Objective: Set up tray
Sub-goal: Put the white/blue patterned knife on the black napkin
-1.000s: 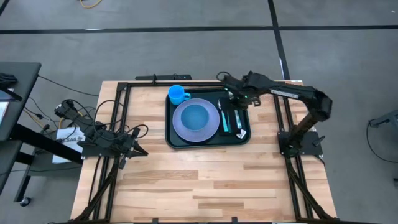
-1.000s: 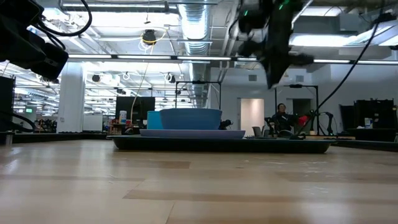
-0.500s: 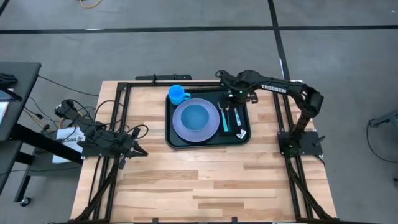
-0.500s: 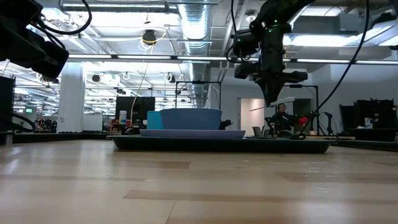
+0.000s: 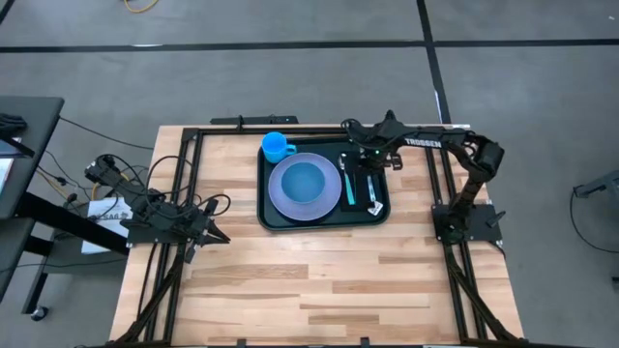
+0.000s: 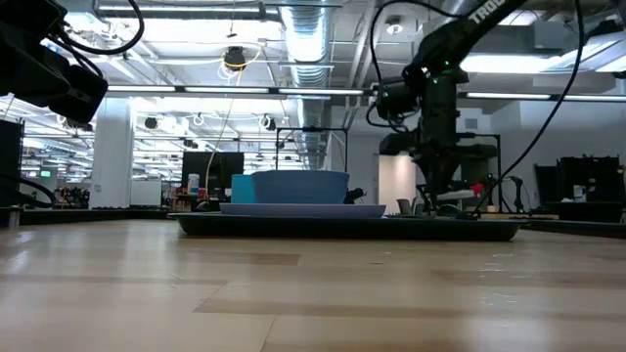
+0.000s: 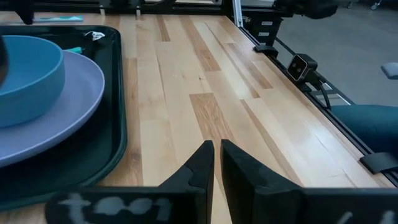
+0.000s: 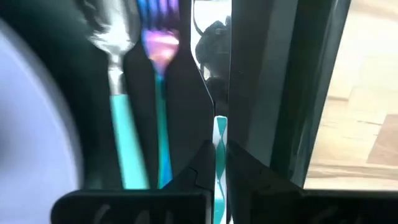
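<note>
- Two grippers show: the right gripper (image 5: 368, 164) hangs low over the right part of the tray (image 5: 269, 215), fingers closed together with a thin teal-handled utensil (image 8: 220, 146) lying in line with the narrow slit between them; whether it is pinched or just under the tips cannot be told.
- Left gripper (image 7: 216, 163) waits with its fingers pressed together on nothing, well above the wooden table (image 5: 319, 280), the tray's near rim just off to one side of it.
- Beside the right gripper's tips, toward the plate (image 5: 280, 198), lie a spoon (image 8: 115, 74) and a fork (image 8: 158, 56), parallel, on a flat black napkin (image 5: 378, 187).
- Risk, as I judge it: closed fingers this near the cutlery could nudge the fork or spoon askew, or drag the napkin, if the arm slides sideways instead of lifting straight.
- Another risk: if the teal piece is caught between the tips, a lift would carry it off its place.
- Tray: dark green, hard glossy plastic, rounded corners, raised rim; likely to skid on smooth wood if pushed.
- Plate: lavender, round, matte, with a blue bowl (image 5: 304, 180) seated on it; a blue cup (image 5: 276, 147) stands at the tray's far corner, beyond the plate from the right gripper.
- Cutlery: shiny iridescent metal heads, slim teal handles, probably slippery.
</note>
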Robot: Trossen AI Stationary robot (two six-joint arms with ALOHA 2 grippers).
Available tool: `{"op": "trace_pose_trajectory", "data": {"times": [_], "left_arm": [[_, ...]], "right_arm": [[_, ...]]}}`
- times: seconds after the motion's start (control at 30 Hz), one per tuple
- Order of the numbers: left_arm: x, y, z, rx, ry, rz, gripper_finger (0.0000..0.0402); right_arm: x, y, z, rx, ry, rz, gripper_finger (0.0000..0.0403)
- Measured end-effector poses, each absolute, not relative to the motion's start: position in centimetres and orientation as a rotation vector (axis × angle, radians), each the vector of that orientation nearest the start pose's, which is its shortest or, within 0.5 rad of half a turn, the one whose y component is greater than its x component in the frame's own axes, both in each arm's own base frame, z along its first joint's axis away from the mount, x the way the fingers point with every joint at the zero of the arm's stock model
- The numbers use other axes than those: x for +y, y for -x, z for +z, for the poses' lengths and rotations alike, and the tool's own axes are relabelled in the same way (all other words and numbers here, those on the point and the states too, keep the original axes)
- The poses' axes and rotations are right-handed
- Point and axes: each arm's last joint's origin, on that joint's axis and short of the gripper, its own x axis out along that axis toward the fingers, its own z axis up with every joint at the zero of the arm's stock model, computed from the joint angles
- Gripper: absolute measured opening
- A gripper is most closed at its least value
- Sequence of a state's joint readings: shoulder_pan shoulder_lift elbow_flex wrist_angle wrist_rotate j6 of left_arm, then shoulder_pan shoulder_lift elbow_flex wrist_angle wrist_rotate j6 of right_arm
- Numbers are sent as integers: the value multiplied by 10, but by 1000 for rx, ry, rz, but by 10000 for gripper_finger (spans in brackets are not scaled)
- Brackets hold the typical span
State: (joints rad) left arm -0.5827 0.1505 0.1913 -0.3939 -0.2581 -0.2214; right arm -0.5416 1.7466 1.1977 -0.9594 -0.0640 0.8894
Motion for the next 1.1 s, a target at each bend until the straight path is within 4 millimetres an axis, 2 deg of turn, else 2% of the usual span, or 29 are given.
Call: {"op": "trace_pose_trajectory", "data": {"times": [0.33,0.83,1.1], "left_arm": [[-44,-80,180,357,73,-284,15],[-44,-80,180,357,73,-285,15],[-44,-80,180,357,73,-285,15]], "right_arm": [[-165,-268,173,1157,-1198,-994,8],[-163,-268,172,1154,-1199,-1002,8],[-158,-260,149,1141,-1230,-1008,8]]}}
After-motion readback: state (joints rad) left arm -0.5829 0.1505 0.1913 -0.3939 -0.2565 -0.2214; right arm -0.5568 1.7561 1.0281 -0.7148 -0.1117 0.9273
